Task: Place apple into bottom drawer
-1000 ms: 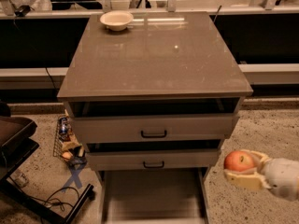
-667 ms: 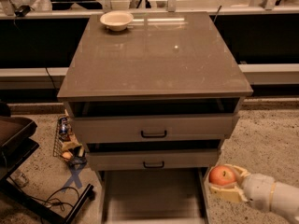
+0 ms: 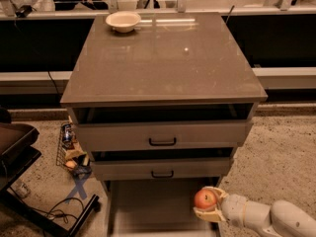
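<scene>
The apple [image 3: 205, 199] is small, round and red-orange. My gripper [image 3: 208, 204] is shut on it, one finger above and one below, reaching in from the lower right. It holds the apple over the right edge of the bottom drawer [image 3: 153, 201], which is pulled open under the grey cabinet and shows a pale grey floor. The two drawers above have black handles and stand slightly ajar.
A white bowl [image 3: 123, 20] sits at the back left of the cabinet top [image 3: 163, 63]. A wire basket with snack packs [image 3: 71, 152] stands on the floor at the cabinet's left side. A dark stand with cables [image 3: 29, 181] is on the floor at the left.
My gripper has carried the apple left and down, from right of the cabinet to over the open bottom drawer's right edge.
</scene>
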Available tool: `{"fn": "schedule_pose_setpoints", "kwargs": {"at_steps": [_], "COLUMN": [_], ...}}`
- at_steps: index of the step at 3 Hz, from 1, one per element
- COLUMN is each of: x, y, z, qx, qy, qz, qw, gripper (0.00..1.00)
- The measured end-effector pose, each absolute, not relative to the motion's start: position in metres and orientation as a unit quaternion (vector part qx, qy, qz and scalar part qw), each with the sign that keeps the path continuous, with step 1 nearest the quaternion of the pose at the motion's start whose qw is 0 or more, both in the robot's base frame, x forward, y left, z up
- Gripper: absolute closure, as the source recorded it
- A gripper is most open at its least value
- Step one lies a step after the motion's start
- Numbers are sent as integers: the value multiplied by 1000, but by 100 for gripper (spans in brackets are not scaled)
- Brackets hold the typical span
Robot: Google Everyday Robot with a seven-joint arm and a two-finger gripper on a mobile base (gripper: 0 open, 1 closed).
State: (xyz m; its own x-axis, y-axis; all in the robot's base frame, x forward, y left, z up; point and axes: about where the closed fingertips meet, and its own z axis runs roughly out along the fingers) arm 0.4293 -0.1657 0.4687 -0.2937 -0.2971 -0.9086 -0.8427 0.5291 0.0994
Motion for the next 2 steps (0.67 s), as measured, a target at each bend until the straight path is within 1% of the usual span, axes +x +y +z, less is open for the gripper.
{"fn": "schedule_pose_setpoints", "kwargs": {"at_steps": [2], "x": [439], "y": [-158], "z": [458], "qx": [-378], "qy": [749], "qz": [295], "qw": [456], "gripper": [100]}}
